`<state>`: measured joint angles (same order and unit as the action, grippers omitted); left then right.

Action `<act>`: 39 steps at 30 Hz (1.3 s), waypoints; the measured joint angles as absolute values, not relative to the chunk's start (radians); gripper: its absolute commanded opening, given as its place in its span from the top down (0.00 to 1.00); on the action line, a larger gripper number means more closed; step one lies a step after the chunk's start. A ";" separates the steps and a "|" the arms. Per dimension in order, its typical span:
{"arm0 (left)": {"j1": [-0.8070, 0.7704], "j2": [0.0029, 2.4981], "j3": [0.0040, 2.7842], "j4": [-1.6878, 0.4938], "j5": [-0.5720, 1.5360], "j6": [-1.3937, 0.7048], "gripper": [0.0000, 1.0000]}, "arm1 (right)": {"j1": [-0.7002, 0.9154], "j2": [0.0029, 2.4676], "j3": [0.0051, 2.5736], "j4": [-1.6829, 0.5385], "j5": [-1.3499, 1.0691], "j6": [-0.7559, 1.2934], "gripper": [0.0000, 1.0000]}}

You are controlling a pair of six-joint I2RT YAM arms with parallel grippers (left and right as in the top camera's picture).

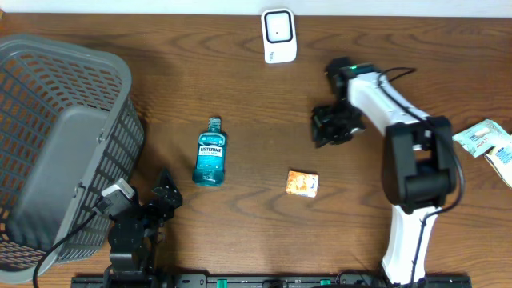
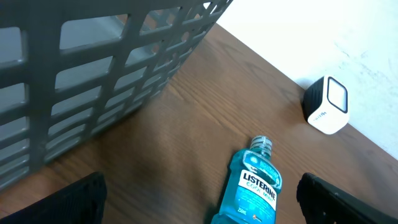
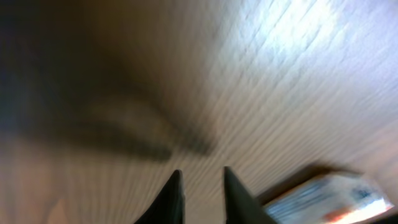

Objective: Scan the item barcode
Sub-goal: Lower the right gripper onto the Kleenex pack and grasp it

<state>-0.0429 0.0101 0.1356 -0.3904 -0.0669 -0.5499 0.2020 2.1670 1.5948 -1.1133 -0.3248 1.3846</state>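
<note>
Beside the basket (image 1: 48,104), mouthwash bottle (image 1: 210,156) lies near-to-far, cap (image 1: 214,122) farthest

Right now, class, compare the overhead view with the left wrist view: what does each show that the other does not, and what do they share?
Overhead only: the orange packet, the right arm and pale packets at the right edge of the wooden table. Left wrist only: the words Cool Mint on the Listerine bottle and the slotted wall of the grey basket seen from low down. Both: that bottle, that basket, the white scanner and the table.
</note>
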 measured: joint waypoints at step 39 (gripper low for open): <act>-0.043 0.010 0.136 -0.391 -0.067 -0.550 0.02 | 0.204 1.604 1.206 -0.938 -0.398 -0.452 0.39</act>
